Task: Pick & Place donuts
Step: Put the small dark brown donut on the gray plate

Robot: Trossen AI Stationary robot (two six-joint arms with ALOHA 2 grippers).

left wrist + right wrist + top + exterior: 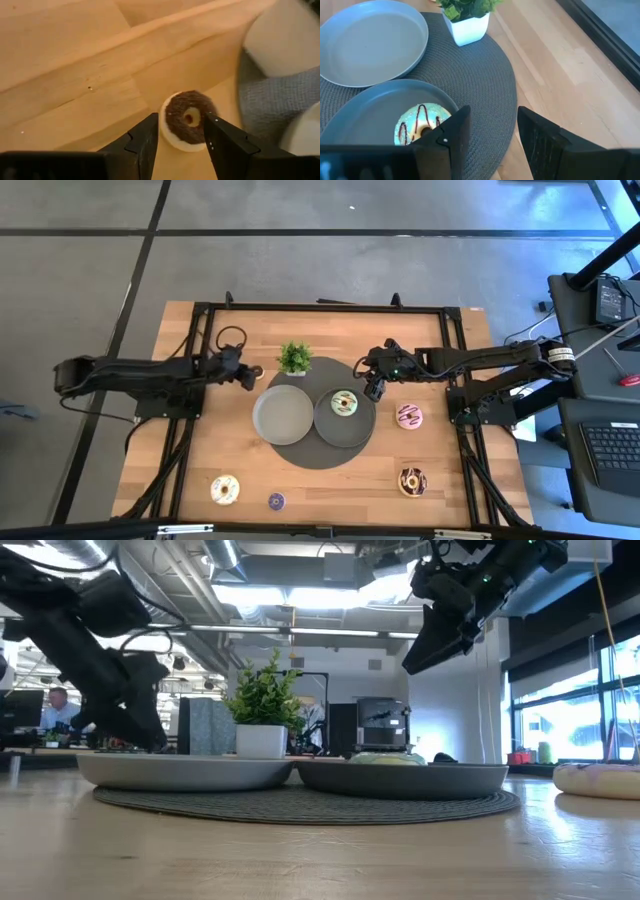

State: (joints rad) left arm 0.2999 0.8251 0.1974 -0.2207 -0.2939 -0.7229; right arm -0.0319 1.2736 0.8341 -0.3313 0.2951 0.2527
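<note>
Left gripper (180,131): fingers part open above small brown donut (187,119), lower centre; donut edge partly hidden.
Right gripper (490,131): open, empty; green donut (420,122) partly hidden.

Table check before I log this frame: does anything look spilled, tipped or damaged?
Nothing stands out. The green donut lies flat in the right plate, the left plate holds nothing, the plant stands upright.

Choc donut (187,120) partly hidden by left gripper (181,145); plant pot (285,35) blurred, cut off.
</note>
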